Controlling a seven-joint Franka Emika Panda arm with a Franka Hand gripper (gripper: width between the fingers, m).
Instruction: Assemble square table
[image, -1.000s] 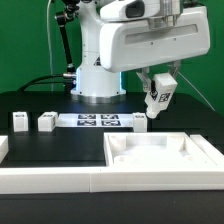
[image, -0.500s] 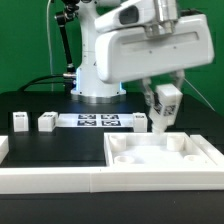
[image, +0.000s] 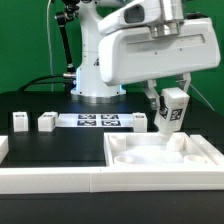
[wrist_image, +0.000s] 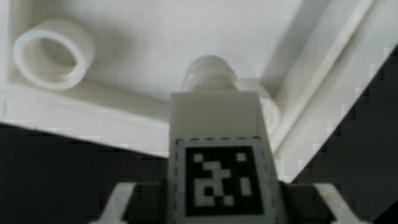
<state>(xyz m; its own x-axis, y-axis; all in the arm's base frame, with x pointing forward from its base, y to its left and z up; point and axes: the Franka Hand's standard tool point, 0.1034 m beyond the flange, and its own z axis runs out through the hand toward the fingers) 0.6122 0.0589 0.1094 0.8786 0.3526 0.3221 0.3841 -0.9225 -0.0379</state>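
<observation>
Gripping a leg between the fingers, pressed shut against its two sides. Holding it clear of the counter at the exterior view's right, about mid-height of the frame, tagged face toward the camera, leaning a little. Just below and in front of it, the tabletop: flat in the lower right of that frame, hollow side up, raised bosses in its corners. No contact to be seen there between leg and tabletop.

In the wrist view, looking down the length of the leg: tag toward the lens, rounded tip aimed at an inner corner of the tabletop, next to the rim walls meeting there; touching or not, cannot tell. Also a round socket on the same tray floor, well apart from the tip.

At the exterior view's left, mid-height: a second leg and a third leg, lying on the counter, near each other but apart. Beside them toward the middle, the marker board, lying flat. Along the bottom of the frame, a low white wall, just in front of the tabletop.
</observation>
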